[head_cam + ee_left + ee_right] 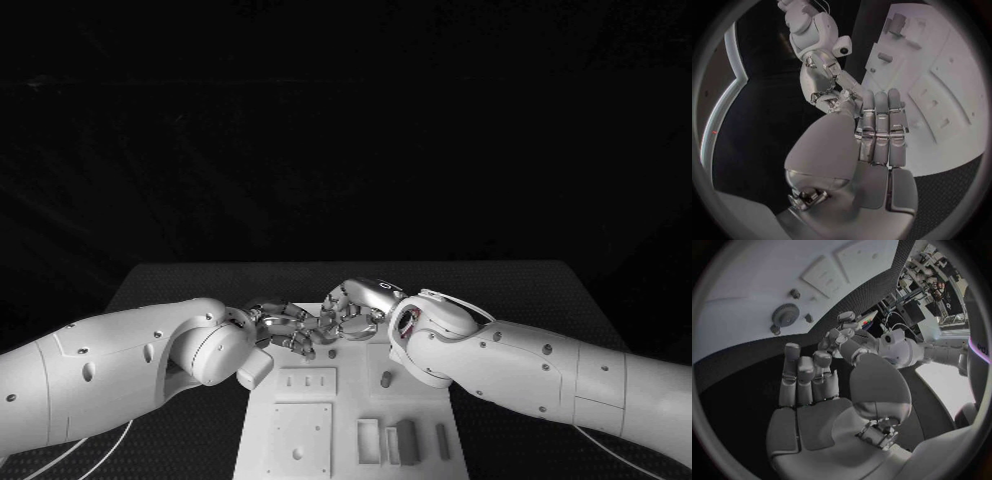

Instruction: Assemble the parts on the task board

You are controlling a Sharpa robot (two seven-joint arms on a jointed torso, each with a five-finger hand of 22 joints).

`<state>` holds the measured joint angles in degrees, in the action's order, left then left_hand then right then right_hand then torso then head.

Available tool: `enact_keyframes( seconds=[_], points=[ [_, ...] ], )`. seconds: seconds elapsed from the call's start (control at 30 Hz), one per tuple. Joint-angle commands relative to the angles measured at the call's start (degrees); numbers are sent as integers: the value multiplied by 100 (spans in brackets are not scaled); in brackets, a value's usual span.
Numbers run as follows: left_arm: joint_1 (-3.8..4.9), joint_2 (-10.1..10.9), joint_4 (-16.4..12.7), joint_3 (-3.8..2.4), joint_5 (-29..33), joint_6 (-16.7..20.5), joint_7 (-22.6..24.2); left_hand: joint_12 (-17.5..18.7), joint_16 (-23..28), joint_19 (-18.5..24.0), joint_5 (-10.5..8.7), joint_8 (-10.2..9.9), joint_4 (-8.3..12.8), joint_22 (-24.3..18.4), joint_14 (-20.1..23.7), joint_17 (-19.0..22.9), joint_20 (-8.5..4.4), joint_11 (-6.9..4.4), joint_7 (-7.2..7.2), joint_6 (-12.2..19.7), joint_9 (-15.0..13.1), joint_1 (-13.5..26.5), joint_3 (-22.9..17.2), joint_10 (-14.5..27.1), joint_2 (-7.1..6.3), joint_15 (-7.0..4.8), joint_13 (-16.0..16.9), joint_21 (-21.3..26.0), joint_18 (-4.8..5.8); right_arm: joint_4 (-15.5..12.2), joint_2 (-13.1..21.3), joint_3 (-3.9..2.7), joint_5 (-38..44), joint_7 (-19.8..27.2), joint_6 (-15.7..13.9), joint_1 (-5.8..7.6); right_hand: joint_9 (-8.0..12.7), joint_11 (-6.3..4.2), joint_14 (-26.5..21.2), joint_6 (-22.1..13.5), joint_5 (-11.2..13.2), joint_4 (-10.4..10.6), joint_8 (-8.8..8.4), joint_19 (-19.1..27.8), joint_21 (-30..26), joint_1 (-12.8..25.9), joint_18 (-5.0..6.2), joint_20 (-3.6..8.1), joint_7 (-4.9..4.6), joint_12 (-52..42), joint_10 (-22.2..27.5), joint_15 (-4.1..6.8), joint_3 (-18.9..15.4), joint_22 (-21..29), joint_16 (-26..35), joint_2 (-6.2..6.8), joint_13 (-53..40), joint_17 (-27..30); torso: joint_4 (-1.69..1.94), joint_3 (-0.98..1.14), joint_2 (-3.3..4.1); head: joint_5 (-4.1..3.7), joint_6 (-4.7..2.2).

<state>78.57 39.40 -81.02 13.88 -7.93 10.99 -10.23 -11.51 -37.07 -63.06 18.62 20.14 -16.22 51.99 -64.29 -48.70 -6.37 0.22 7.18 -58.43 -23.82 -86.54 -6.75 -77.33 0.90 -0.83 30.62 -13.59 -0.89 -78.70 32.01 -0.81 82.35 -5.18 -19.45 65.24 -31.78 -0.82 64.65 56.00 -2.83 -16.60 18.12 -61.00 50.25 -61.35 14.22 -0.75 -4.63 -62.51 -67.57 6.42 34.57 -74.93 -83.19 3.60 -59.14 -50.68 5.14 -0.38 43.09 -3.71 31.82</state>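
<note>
Both hands meet fingertip to fingertip above the task board's [346,420] far end, left hand [289,328] and right hand [361,305] seemingly empty with fingers apart, parts [407,440] lying in front of them, probably poised for a handover.

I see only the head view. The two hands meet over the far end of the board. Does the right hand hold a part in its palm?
Observer: No. The right wrist view shows the right hand with a bare palm and straight fingers.
Operator: And the left hand?
Observer: In its wrist view the left hand has its long fingers straight, side by side, with nothing between them.
Operator: What lies under the hands?
Observer: A round part sits on the task board, untouched.
</note>
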Motion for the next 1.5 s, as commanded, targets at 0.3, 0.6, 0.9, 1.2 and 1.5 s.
enact_keyframes(
  seconds=[0.3,0.6,0.9,1.2,1.5],
  points=[
    [7,-85,-35,-25,464,-105,203,-117,-155,32,1008,91,67,152,32,-166,-62,-25,-233,-315,-203,422,-333,-53,-308,-60,218,53,7,-37,-46,12,37,134,89,-17,-11,-4,-9,114,2,18,13,-19,18,31,78,11,-90,-24,-4,34,4,-97,-34,-12,-7,-7,-4,2,3,4,-1],
    [-4,-87,-35,-25,477,-150,155,-120,-162,34,1138,76,156,218,51,-192,-64,-21,-228,-304,-231,703,-473,-30,-489,-58,280,71,13,-37,-51,12,36,136,90,-17,-11,-4,-10,114,2,17,11,-17,18,32,78,11,-91,-25,-3,34,6,-97,-34,-12,-8,-7,-1,2,0,-2,8],
    [-12,-90,-31,-25,485,-156,100,-104,-150,43,1169,34,159,270,90,-203,-58,-1,-203,-265,-242,1086,-579,29,-801,-50,333,106,19,-29,-66,13,11,149,81,-30,-12,-3,-11,114,2,18,9,-17,19,33,78,11,-91,-25,-3,34,7,-96,-35,-14,-9,-7,-2,1,2,0,9],
    [-22,-95,-19,-25,450,-143,43,-70,-116,80,1234,-11,198,329,153,-196,-37,36,-155,-180,-265,1567,-390,124,-945,-27,387,167,21,-30,-57,13,11,145,89,-32,-13,-3,-12,115,2,18,8,-16,19,35,78,11,-91,-25,-2,34,9,-96,-35,-17,-9,-7,-3,0,4,-8,15],
    [-28,-97,-22,-25,398,-80,15,-49,-92,85,1003,-43,167,352,178,-182,-31,49,-136,-133,-273,1751,-273,168,-1026,-19,408,209,14,-26,-55,13,11,144,83,-33,-14,-3,-12,116,2,18,7,-16,20,36,78,11,-91,-25,-2,34,10,-96,-36,-17,-10,-6,-1,1,2,-10,20]
  ],
)
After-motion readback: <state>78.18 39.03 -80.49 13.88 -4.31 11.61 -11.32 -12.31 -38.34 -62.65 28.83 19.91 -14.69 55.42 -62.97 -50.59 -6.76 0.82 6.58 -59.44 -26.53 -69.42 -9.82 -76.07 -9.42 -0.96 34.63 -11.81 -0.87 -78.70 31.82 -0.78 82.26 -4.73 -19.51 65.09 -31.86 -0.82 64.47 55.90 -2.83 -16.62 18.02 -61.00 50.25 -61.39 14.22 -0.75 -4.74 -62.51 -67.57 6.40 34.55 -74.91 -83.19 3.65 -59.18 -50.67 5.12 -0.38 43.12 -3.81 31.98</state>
